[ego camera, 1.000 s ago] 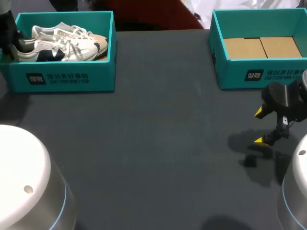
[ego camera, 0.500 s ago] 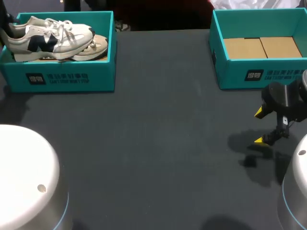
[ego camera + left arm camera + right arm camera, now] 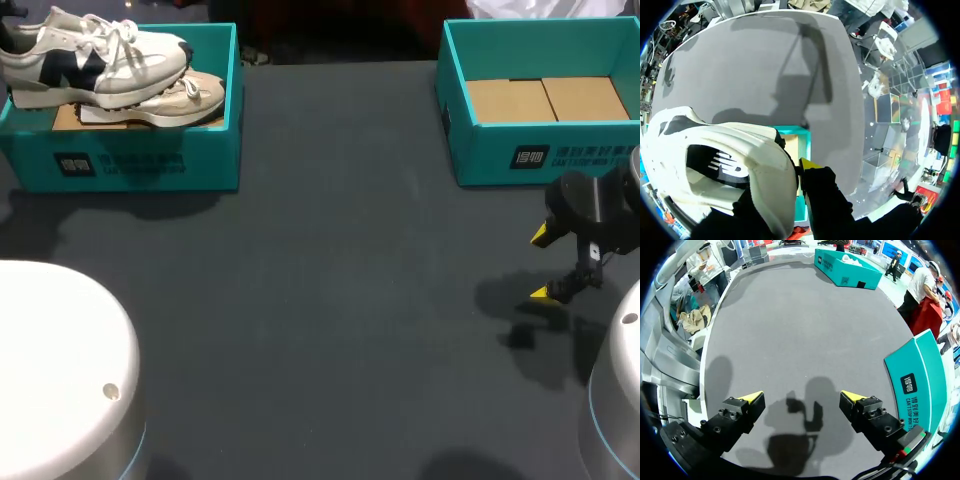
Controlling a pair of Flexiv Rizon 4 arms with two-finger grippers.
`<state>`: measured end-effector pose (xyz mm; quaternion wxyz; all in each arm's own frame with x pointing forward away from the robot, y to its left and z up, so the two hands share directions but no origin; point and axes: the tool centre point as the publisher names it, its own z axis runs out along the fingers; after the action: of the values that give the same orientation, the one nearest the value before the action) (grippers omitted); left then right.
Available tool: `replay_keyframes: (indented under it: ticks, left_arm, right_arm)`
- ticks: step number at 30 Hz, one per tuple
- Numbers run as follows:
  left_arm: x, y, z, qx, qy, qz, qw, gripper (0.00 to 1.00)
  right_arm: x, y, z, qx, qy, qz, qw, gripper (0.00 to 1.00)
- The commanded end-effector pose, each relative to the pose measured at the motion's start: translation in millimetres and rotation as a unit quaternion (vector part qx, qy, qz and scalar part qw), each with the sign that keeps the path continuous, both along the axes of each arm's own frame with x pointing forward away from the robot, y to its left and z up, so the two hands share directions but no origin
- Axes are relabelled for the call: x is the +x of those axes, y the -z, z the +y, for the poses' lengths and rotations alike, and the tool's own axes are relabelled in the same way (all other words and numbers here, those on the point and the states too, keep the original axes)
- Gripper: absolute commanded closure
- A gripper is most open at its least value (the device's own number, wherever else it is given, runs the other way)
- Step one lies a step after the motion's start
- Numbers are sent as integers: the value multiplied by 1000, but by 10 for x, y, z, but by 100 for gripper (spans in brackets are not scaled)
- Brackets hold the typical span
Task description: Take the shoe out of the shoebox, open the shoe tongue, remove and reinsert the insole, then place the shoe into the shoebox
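Pinching shoe (image 3: 95,55) by the heel in left pincer (image 3: 790,172), just above shoebox (image 3: 140,165) holding second shoe (image 3: 170,100); keeping right pincer (image 3: 545,264) spread over worktop (image 3: 330,280).

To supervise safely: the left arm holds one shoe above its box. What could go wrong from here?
The left fingers grip the held shoe only at its heel; it may slip or swing. It hangs low over the second shoe and the box wall; it may catch on them.
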<state>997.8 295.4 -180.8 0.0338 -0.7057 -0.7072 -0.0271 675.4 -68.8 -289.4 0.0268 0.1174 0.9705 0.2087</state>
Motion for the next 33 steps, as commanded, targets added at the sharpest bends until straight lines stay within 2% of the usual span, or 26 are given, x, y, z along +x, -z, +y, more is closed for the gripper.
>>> replay_keyframes:
  ticks: [1,12,17,32,33]
  left_arm:
    - [-148,-182,-73,9,0,-12,1000,100]
    - [-237,-510,-258,10,-1,-16,1000,100]
    - [-202,-789,-278,-12,13,0,1000,100]
    - [-202,-789,-278,-12,13,0,1000,100]
    - [-262,-743,-290,-15,8,5,1000,100]
  right_arm:
    - [-18,3,-2,0,0,-1,1000,0]
    - [-18,3,-2,0,0,-1,1000,0]
    - [-18,3,-2,0,0,-1,1000,0]
    - [-18,3,-2,0,0,-1,1000,0]
    - [-18,3,-2,0,0,-1,1000,0]
